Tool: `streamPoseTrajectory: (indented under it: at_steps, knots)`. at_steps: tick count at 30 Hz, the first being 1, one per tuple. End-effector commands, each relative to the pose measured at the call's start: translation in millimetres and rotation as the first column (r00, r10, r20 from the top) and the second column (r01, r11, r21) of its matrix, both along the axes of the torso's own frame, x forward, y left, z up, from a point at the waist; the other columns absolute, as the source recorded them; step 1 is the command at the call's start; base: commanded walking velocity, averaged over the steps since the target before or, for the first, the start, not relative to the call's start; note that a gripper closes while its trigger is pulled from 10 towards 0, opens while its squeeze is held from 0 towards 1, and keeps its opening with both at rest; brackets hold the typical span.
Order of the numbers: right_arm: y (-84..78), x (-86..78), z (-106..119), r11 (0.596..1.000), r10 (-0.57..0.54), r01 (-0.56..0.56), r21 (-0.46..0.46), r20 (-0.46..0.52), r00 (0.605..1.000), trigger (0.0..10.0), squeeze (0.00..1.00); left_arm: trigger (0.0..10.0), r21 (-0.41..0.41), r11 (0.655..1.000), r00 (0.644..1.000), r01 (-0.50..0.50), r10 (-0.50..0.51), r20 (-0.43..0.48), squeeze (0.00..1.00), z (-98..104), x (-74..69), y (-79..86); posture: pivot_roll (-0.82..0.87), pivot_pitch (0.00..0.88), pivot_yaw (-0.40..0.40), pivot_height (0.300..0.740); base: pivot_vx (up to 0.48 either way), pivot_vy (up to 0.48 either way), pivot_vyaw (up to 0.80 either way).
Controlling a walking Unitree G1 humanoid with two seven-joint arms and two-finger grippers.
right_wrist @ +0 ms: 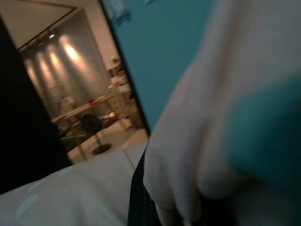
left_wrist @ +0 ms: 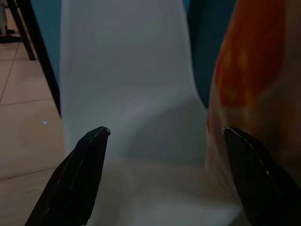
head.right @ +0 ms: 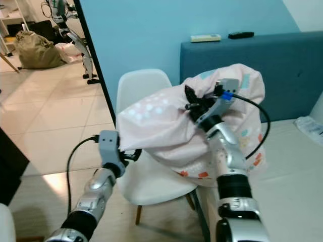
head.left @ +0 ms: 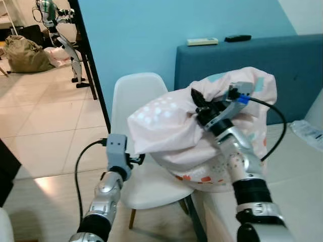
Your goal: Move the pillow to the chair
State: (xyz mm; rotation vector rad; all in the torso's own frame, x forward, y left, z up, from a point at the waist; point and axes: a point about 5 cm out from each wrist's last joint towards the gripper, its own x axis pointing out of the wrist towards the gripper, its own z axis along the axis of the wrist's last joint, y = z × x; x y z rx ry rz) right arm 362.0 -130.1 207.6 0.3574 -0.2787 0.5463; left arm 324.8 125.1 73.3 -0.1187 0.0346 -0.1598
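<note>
two silver arms reach up from the near edge of the head views, carrying the job between them. on the left, the left gripper (head.left: 135,160) is raised in front of the white chair (head.left: 132,96), its black fingers (left_wrist: 77,176) spread wide with nothing between them; the wrist view looks between them at the chair seat, with the pillow's orange-printed underside just beside one fingertip, apparently ready to steady or guide the load. to the right, the pale pink pillow (head.left: 166,123) hangs in the air, bunched and sagging, its left end over the chair seat and the rest over the edge of the bed (head.left: 298,176). furthest right, the right gripper (head.left: 201,107) is clamped on a gathered fold of the pillow's top, which seems why the fabric puckers there and the bulk droops below. the pillow looks not yet set down on the chair.
</note>
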Motion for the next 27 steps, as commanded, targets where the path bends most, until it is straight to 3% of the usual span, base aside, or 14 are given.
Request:
streamPoseTrajectory:
  at_steps: [1, 10, 11, 15, 17, 20, 23, 25, 27]
  knots:
    - [-3.2, -0.9, 10.8, 1.000, -0.005, 0.005, -0.004, 0.048, 0.999, 10.0, 0.00, 10.0, -0.009, 1.000, 1.000, -0.001, 0.001, -0.007, 0.00, -1.5, -1.2, 0.2, -0.05, 0.000, 0.009, 0.740, 0.360, 0.000, 0.00]
    - [4.5, -3.7, 14.2, 0.999, 0.039, -0.039, 0.008, 0.058, 0.998, 10.0, 0.00, 10.0, -0.011, 1.000, 1.000, 0.002, -0.002, -0.004, 0.00, -0.5, -0.9, -1.4, -0.05, 0.000, 0.008, 0.740, 0.363, 0.000, 0.00]
    - [9.9, -6.6, 23.6, 0.995, 0.093, -0.096, 0.030, 0.090, 0.992, 10.0, 0.00, 10.0, -0.014, 1.000, 1.000, 0.000, 0.000, 0.000, 0.00, 0.8, -0.2, -1.7, -0.05, 0.000, 0.007, 0.740, 0.364, 0.000, 0.00]
    - [34.1, -32.2, 67.5, 0.883, 0.418, -0.459, 0.097, 0.282, 0.864, 10.0, 0.00, 10.0, -0.026, 0.999, 0.999, -0.032, 0.032, 0.013, 0.00, 5.1, 2.6, 0.0, -0.05, 0.000, 0.003, 0.740, 0.182, 0.000, 0.00]
    - [36.2, -29.8, 78.8, 0.868, 0.441, -0.487, 0.095, 0.302, 0.845, 10.0, 0.00, 10.0, -0.024, 0.999, 0.999, -0.042, 0.042, 0.011, 0.00, 5.3, 3.1, 1.3, -0.05, 0.000, -0.001, 0.740, 0.000, 0.000, 0.00]
    - [34.5, -20.4, 82.0, 0.895, 0.397, -0.437, 0.092, 0.281, 0.874, 10.0, 0.00, 10.0, -0.022, 0.999, 0.999, -0.044, 0.044, 0.010, 0.00, 5.0, 3.1, 1.9, -0.04, 0.000, -0.003, 0.740, 0.000, 0.000, 0.00]
    - [21.1, 8.4, 67.7, 0.985, 0.171, -0.174, 0.010, 0.132, 0.976, 10.0, 0.00, 10.0, -0.021, 0.999, 0.999, -0.048, 0.048, 0.008, 0.00, 3.4, 1.2, 2.8, -0.04, 0.000, -0.008, 0.740, 0.000, 0.000, 0.00]
    - [11.6, 15.6, 61.3, 0.996, 0.084, -0.084, 0.000, 0.087, 0.993, 10.0, 0.00, 10.0, -0.021, 0.999, 0.999, -0.049, 0.050, 0.006, 0.00, 2.2, -0.4, 3.0, -0.03, 0.000, -0.012, 0.740, 0.000, 0.000, 0.00]
    - [6.9, 13.3, 58.9, 0.997, 0.077, -0.077, 0.006, 0.076, 0.994, 10.0, 0.00, 10.0, -0.021, 0.999, 0.999, -0.050, 0.050, 0.004, 0.00, 1.1, -1.9, 3.3, -0.03, 0.000, -0.010, 0.740, 0.000, 0.000, 0.00]
